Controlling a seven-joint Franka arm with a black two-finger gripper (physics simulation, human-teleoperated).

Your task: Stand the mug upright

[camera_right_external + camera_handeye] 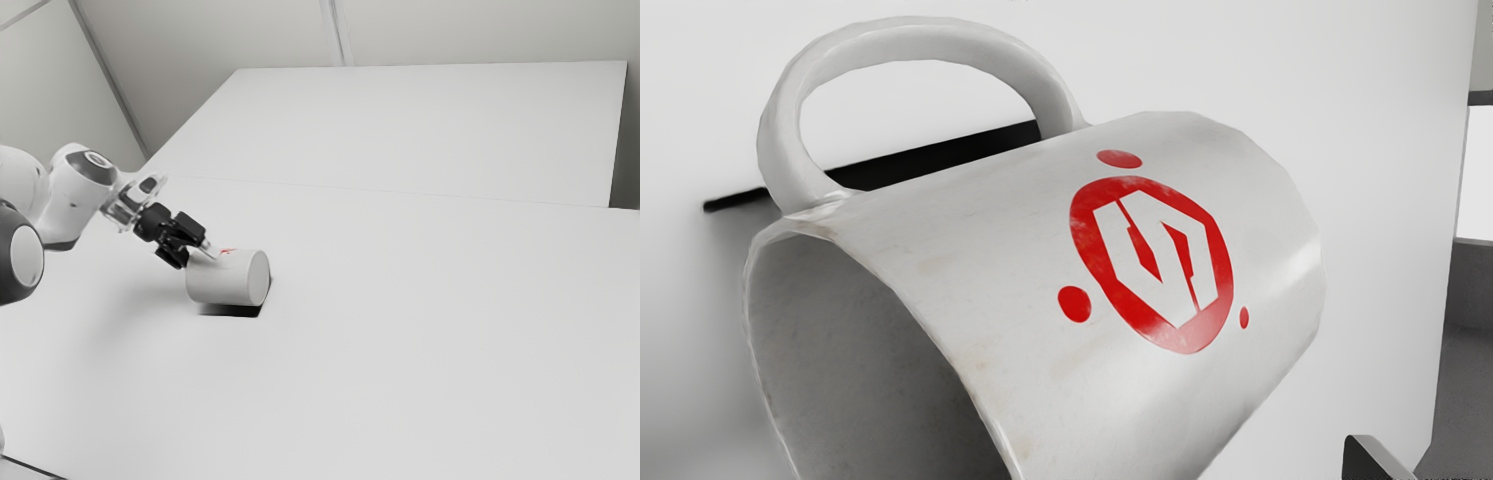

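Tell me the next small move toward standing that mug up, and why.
I'd probably ease the gripper slightly toward the rim, to straddle the wall before closing: the mug lies on its side, mouth toward the gripper, and the fingers stand apart.

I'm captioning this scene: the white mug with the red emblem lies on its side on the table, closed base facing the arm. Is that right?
One part is wrong: the exterior view shows the closed base facing away from the arm. The white mug with the red emblem does lie on its side on the table.
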